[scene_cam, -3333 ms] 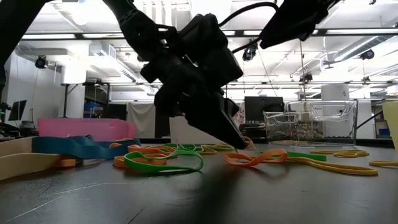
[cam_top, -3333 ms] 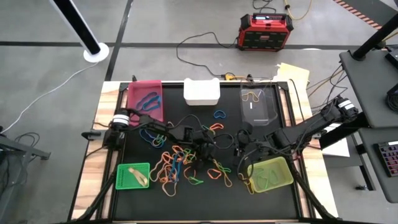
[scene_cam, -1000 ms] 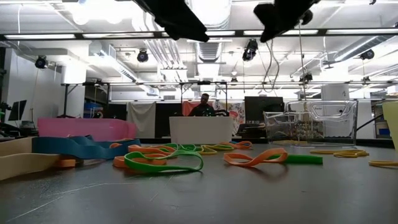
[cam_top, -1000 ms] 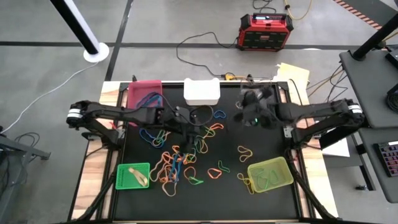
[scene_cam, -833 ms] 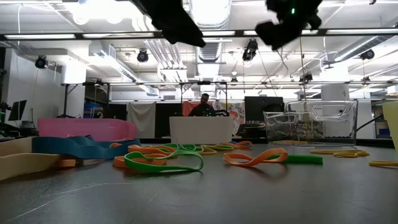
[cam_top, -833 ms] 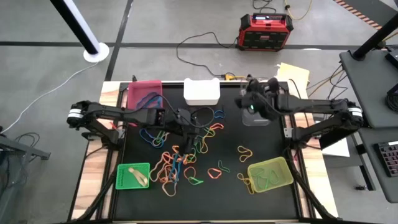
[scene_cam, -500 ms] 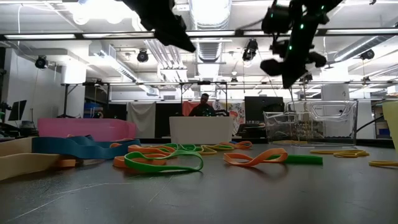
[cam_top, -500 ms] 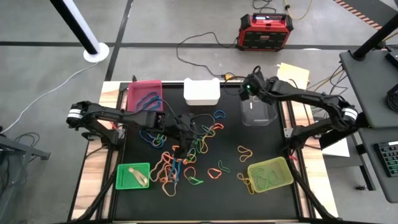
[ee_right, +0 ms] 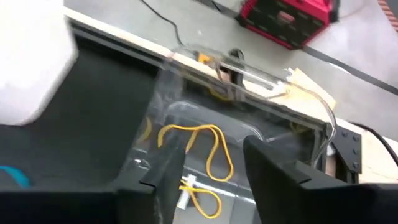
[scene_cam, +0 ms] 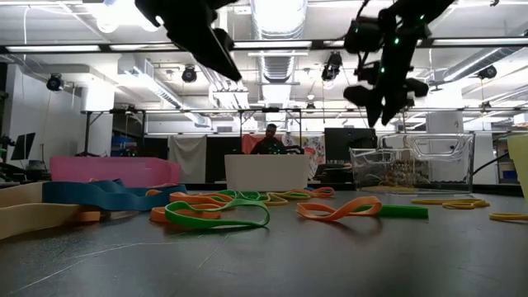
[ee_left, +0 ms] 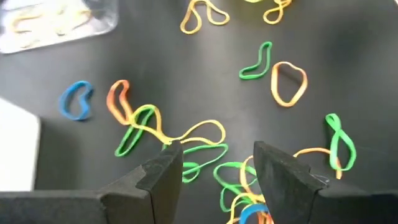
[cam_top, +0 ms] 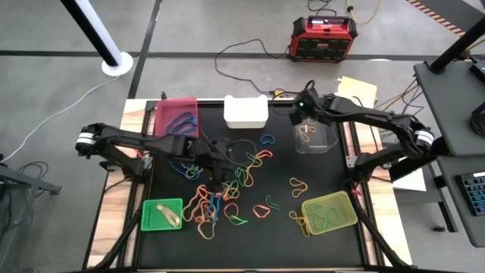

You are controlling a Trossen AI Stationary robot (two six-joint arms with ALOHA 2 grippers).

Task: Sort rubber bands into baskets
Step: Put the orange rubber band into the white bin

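Yellow rubber bands (ee_right: 205, 149) lie on the floor of the clear basket (cam_top: 314, 133) at the far right of the bench (cam_top: 333, 243); one looks freshly dropped, since a second ago the right gripper (cam_top: 302, 111) was carrying its load shut toward this basket and its fingers (ee_right: 168, 165) now stand spread and empty just above the rim. Judgement: this delivery is done, and the right arm is free for another pick. The main pile of mixed bands (cam_top: 220, 193) remains mid-bench, unsorted. The left gripper (cam_top: 214, 168) hovers over that pile, fingers (ee_left: 163, 177) released, holding nothing, green and orange loops directly beneath them.
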